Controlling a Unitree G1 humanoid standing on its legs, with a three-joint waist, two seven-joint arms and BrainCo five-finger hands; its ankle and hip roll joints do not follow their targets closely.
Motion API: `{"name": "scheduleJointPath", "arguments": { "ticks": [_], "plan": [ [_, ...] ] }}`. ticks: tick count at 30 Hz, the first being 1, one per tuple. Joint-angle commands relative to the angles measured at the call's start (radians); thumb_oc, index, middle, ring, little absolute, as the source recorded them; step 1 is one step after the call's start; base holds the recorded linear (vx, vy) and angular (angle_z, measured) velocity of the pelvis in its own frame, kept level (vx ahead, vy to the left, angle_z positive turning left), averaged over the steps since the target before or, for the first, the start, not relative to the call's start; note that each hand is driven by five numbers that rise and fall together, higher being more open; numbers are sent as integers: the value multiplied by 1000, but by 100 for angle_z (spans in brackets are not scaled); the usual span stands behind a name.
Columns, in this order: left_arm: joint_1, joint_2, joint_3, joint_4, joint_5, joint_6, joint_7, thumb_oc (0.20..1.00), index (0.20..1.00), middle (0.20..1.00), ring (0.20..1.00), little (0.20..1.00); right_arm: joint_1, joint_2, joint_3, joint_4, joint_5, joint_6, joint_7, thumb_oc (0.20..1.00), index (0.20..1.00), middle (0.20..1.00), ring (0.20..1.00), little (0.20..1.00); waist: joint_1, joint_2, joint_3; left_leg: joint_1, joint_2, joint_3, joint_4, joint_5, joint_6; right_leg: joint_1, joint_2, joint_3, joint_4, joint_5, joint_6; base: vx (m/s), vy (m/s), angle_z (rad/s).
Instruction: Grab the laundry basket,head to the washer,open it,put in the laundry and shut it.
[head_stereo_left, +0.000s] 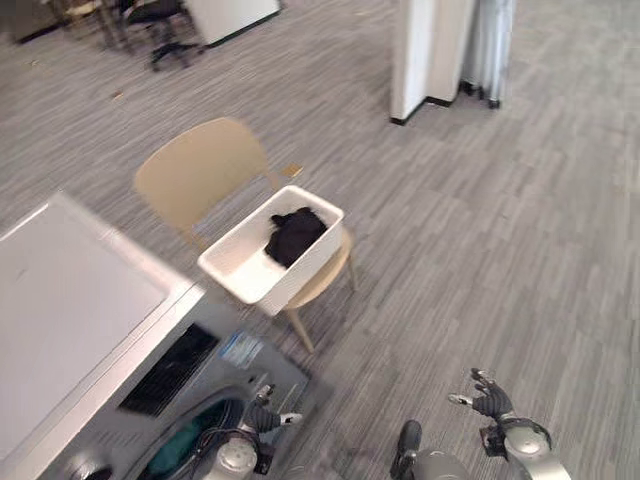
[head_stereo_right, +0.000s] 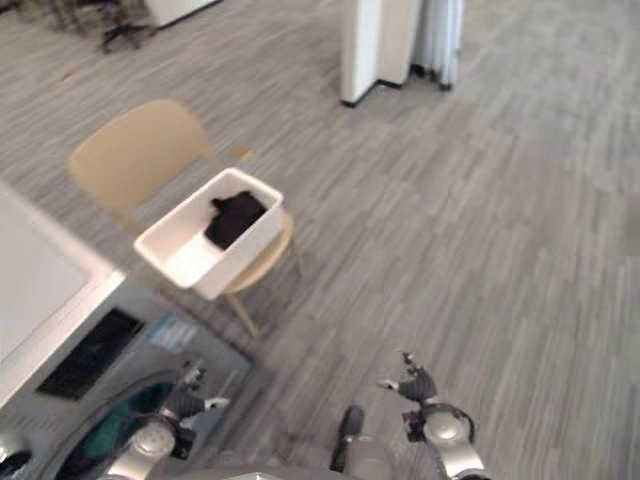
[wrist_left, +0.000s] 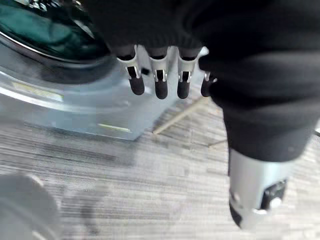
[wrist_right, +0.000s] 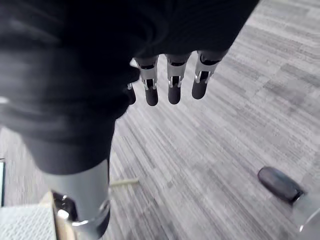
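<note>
1. The grey carpeted floor (head_stereo_left: 500, 230) spreads across the room, with a white pillar (head_stereo_left: 428, 55) standing on it far back and an office chair (head_stereo_left: 160, 25) in the far corner.
2. The washer (head_stereo_left: 170, 400) stands at the robot's near left, seen from above. It has a pale flat top and a grey front with a dark panel. Teal cloth (head_stereo_left: 175, 445) shows at its round door opening (wrist_left: 45, 35); I cannot tell from the pictures how the door stands.
3. A tan chair (head_stereo_right: 140, 160) stands just past the washer, its back towards the far left, its wooden legs on the carpet.
4. The white laundry basket (head_stereo_left: 250, 270) rests on the chair seat, a little behind the front edge and about square to the chair. It is apart from both hands.
5. A bundle of black laundry (head_stereo_left: 296, 235) lies inside the basket, at its far end, against the wall.
6. The left robot hand (head_stereo_left: 268, 418) hangs low just in front of the washer's front panel, touching nothing. In its wrist view its fingers (wrist_left: 160, 82) point out fairly straight and loose, holding nothing.
7. The right robot hand (head_stereo_right: 415, 385) hangs over bare carpet at the near right, well apart from the chair. Its fingers (wrist_right: 172, 85) are relaxed and spread, empty.
</note>
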Motion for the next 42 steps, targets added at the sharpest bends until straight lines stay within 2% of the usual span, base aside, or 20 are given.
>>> {"name": "scheduleJointPath", "arguments": {
  "ticks": [1,2,4,5,6,9,11,13,14,17,20,24,27,29,30,34,36,39,41,42],
  "plan": [
    [-58,17,-36,-69,-5,-40,17,1000,1000,1000,1000,1000,-21,-10,-1,-52,-22,-38,0,1000,1000,1000,1000,1000,35,-50,72,-1,-174,-28,-212,-21,103,66,-36,60,-6,-92,98,102,-97,-76],
    [-58,17,-40,-72,-6,-40,17,1000,1000,1000,1000,1000,-20,-11,0,-49,-23,-39,0,1000,1000,1000,1000,1000,43,-54,78,-32,-196,-44,-225,-16,104,73,-32,76,-8,-95,98,194,-139,-33],
    [-60,21,-40,-79,-11,-41,17,1000,1000,1000,1000,1000,-32,-14,9,-26,-21,-40,-4,1000,1000,1000,1000,1000,75,-49,97,-96,-237,-71,-312,67,91,105,2,111,-17,-103,99,256,-67,-59],
    [-58,21,-43,-87,-12,-41,14,1000,1000,1000,1000,1000,-37,-14,6,-23,-19,-42,-7,1000,1000,1000,1000,1000,87,-35,102,-118,-244,-36,-378,129,82,131,23,119,-25,-112,98,540,48,-81],
    [-44,14,-30,-99,-11,-37,9,1000,1000,1000,1000,1000,-30,-7,-4,-36,-23,-40,-10,1000,1000,1000,1000,1000,95,-15,95,-123,-217,125,-453,187,80,191,58,129,-29,-154,99,567,100,-53],
    [-20,15,-14,-99,-18,-34,9,1000,1000,1000,1000,1000,-32,3,14,-21,-46,-39,0,1000,1000,1000,1000,1000,108,-23,81,-91,-227,110,-477,175,112,220,68,151,-12,-186,101,391,116,0],
    [-7,27,-3,-98,-26,-32,6,1000,1000,1000,1000,1000,-35,20,22,-11,-57,-36,10,1000,1000,1000,1000,1000,126,-60,65,-79,-227,121,-456,150,134,245,35,138,21,-208,118,342,110,-31],
    [-5,32,3,-102,-31,-32,8,1000,1000,1000,1000,1000,-37,24,24,-11,-62,-36,14,1000,1000,1000,1000,1000,132,-67,62,-74,-229,121,-455,140,142,239,22,132,51,-211,125,175,92,6],
    [1,43,9,-108,-33,-29,4,1000,1000,1000,1000,1000,-40,31,26,-14,-70,-38,20,1000,1000,1000,1000,1000,149,-80,54,-60,-237,115,-451,118,159,222,-12,115,133,-208,152,186,112,17],
    [-13,59,9,-101,-29,-28,7,1000,1000,1000,1000,1000,-41,36,20,-35,-66,-39,22,1000,1000,1000,1000,1000,139,-91,56,-44,-259,74,-436,84,184,168,-36,129,260,-170,177,196,97,37],
    [-39,68,4,-96,-22,-28,21,1000,1000,1000,1000,1000,-42,37,18,-55,-61,-43,17,1000,1000,1000,1000,1000,116,-78,59,-17,-269,10,-452,68,192,73,-25,155,292,-170,159,98,4,97],
    [-53,67,1,-104,-34,-30,29,1000,1000,1000,1000,1000,-51,31,17,-55,-41,-42,8,1000,1000,1000,1000,1000,81,-63,75,19,-294,-101,-470,59,191,-22,18,247,179,-126,142,119,-53,91],
    [-55,51,1,-104,-49,-32,30,1000,1000,1000,1000,1000,-49,29,2,-49,-25,-38,1,1000,1000,1000,1000,1000,54,-55,92,57,-344,-223,-482,51,188,-108,49,355,75,-32,161,178,-92,139],
    [-53,49,-4,-104,-48,-32,25,1000,1000,1000,1000,1000,-38,25,-6,-56,-24,-39,6,1000,1000,1000,1000,1000,43,-56,97,70,-369,-287,-469,42,185,-99,48,369,60,-17,163,189,-178,154],
    [-37,42,-2,-106,-45,-32,19,1000,1000,1000,1000,1000,-23,15,-13,-62,-18,-52,10,1000,1000,1000,1000,1000,48,-55,83,69,-385,-344,-450,32,174,-56,42,374,24,-7,143,176,-254,239],
    [-27,42,2,-111,-47,-24,12,1000,1000,1000,1000,1000,-21,4,-19,-72,-14,-56,12,1000,1000,1000,1000,1000,50,-51,77,48,-383,-372,-413,21,158,-25,37,337,1,-13,133,87,-147,174],
    [-23,42,7,-118,-50,-19,12,1000,1000,1000,1000,1000,-21,-6,-22,-86,-14,-60,9,1000,1000,1000,1000,1000,54,-51,82,29,-378,-366,-375,10,144,-4,32,308,-7,-22,125,50,-123,53],
    [-24,38,11,-114,-43,-16,13,1000,1000,1000,1000,1000,-18,-15,-33,-96,-12,-61,3,1000,1000,1000,1000,1000,45,-51,90,-10,-343,-296,-335,6,127,26,11,256,-25,-38,120,9,-53,75],
    [-26,47,20,-119,-31,-14,16,1000,1000,1000,1000,1000,-21,-36,-29,-115,-45,-53,-7,1000,1000,1000,1000,1000,36,-58,94,-40,-257,-107,-361,24,135,53,-11,191,-42,-49,120,11,-3,119],
    [-26,51,21,-118,-24,-14,18,1000,1000,1000,1000,1000,-19,-43,-27,-125,-61,-51,-11,1000,1000,1000,1000,1000,36,-60,93,-44,-244,-81,-372,34,134,54,-17,176,-43,-51,120,25,-3,40]
  ]
}}
